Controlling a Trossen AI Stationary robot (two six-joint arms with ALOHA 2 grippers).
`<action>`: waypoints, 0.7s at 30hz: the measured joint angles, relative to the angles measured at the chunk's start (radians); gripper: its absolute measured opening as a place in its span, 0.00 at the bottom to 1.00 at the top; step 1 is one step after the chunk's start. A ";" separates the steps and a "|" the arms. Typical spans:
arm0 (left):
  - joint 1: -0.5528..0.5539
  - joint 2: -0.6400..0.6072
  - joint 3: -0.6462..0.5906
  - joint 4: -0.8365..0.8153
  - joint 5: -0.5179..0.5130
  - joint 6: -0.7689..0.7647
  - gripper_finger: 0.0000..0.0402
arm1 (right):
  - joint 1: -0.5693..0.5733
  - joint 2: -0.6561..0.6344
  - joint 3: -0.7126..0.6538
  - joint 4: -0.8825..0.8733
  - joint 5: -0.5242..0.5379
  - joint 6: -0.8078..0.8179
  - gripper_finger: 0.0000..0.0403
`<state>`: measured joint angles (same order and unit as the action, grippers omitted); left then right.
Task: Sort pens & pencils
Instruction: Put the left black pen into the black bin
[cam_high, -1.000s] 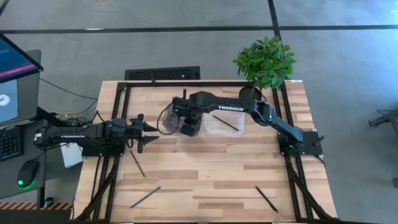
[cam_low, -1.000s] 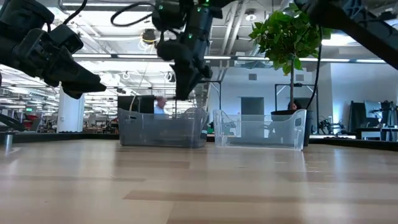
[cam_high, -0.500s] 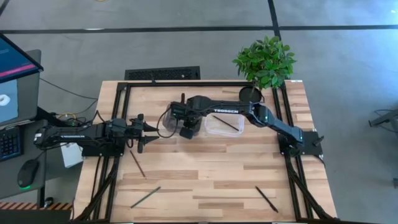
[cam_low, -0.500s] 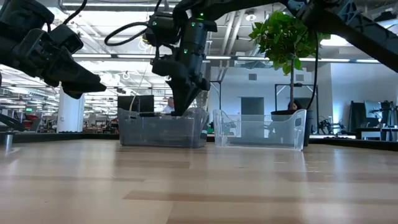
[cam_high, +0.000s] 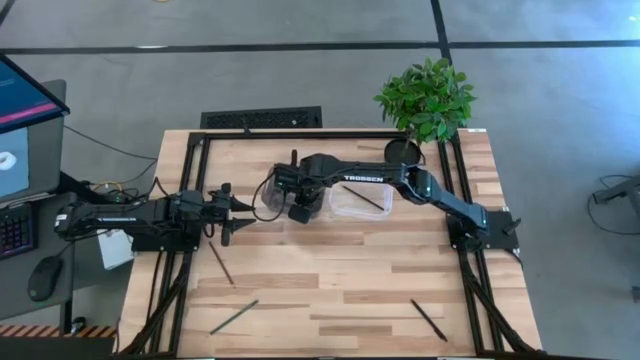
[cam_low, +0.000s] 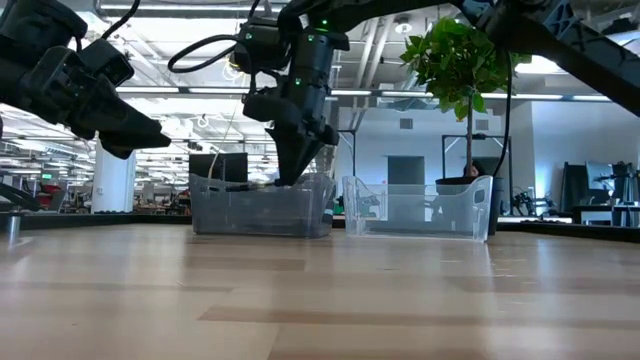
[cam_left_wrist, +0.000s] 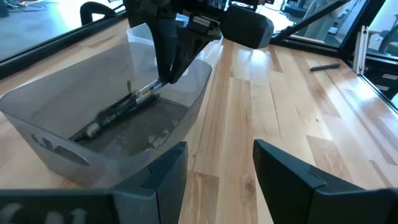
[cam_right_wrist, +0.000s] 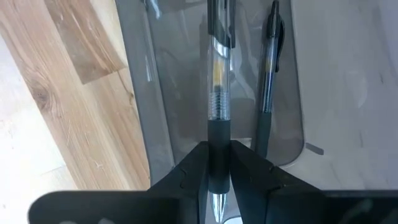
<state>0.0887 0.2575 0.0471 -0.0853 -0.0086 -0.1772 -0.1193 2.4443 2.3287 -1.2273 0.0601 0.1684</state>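
My right gripper (cam_high: 298, 208) reaches over the table's middle into the left of two clear trays (cam_high: 268, 203) and is shut on a pen (cam_right_wrist: 217, 81) with a clear barrel and black grip. A second black pen (cam_right_wrist: 267, 87) lies on that tray's floor beside it. The right tray (cam_high: 345, 211) holds one thin pencil (cam_high: 365, 197). Two thin pencils (cam_high: 220, 262) (cam_high: 233, 317) lie on the table near its left and near edges. A darker stick (cam_high: 428, 320) lies near the right near corner. My left gripper (cam_high: 236, 215) hovers open just left of the left tray. My right gripper pinches the pen by its black grip section (cam_right_wrist: 217, 146), close to the writing tip, between the two fingers (cam_right_wrist: 193, 165). The fingers come from above, slanting down into the tray (cam_low: 288, 170). The pen runs on ahead of them, slanting down toward the tray floor (cam_left_wrist: 146, 94).
A potted plant (cam_high: 428, 95) stands at the far right corner, behind the right tray. Black frame rails (cam_high: 300, 135) run along the far edge and both sides. Bare wood lies across the table's near half between the loose sticks.
My right gripper has moved a little toward the table's left and gone down, so its fingers and the pen now reach inside the left tray. It has stayed shut on the pen. For the last half second it has hardly moved.
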 joint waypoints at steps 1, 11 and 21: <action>0.000 0.000 0.000 0.000 0.000 0.000 0.43 | 0.000 0.000 0.000 0.000 0.000 0.000 0.22; 0.000 0.000 0.000 0.000 0.000 0.000 0.43 | 0.000 0.000 0.000 0.001 0.001 0.008 0.22; 0.000 0.000 0.000 0.000 -0.001 0.000 0.43 | 0.000 0.000 0.000 0.000 0.001 0.007 0.24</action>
<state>0.0887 0.2577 0.0471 -0.0849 -0.0093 -0.1772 -0.1192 2.4443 2.3287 -1.2270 0.0608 0.1757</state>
